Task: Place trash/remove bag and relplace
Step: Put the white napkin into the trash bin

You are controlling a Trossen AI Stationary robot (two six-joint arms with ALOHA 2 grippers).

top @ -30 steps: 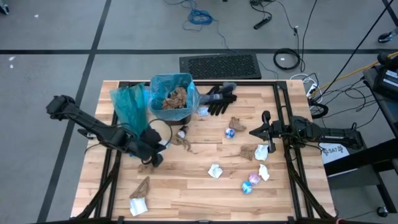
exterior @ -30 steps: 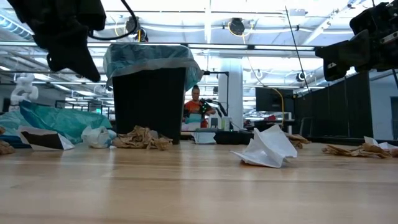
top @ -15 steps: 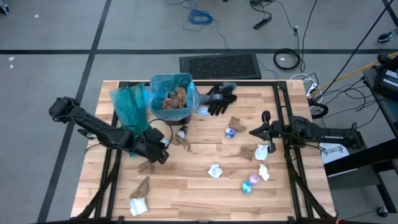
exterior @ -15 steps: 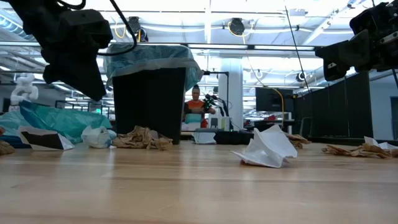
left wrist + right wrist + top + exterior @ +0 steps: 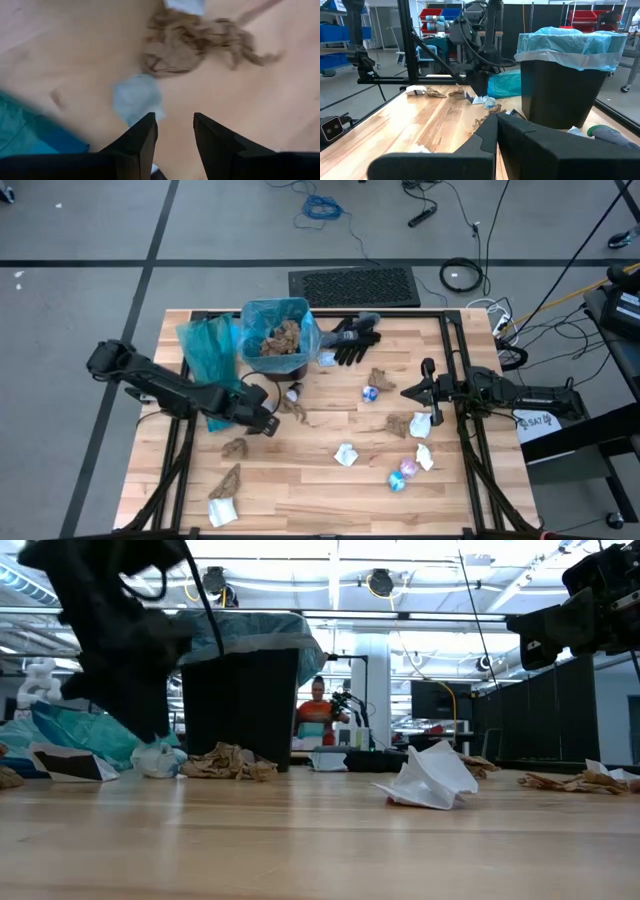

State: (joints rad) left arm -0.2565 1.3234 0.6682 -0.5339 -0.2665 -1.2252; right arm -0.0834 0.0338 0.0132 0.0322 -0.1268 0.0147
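Brown scrap (image 5: 186,46) near the bin (image 5: 277,340) is now approached by the left gripper (image 5: 173,131), newly parted and empty; pickup seems next.

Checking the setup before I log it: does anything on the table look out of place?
Yes. Black gloves lie beside the bin, not being trash, and a loose teal bag sits crumpled at its other side. Scraps of trash are strewn across the table.

The bin (image 5: 277,360) is black, lined with a light blue bag (image 5: 305,330). A teal bag (image 5: 207,345) lies beside it. The table (image 5: 310,480) is pale striped wood. Scraps (image 5: 345,455) are white, brown and shiny blue-pink. The gloves (image 5: 352,340) are black.
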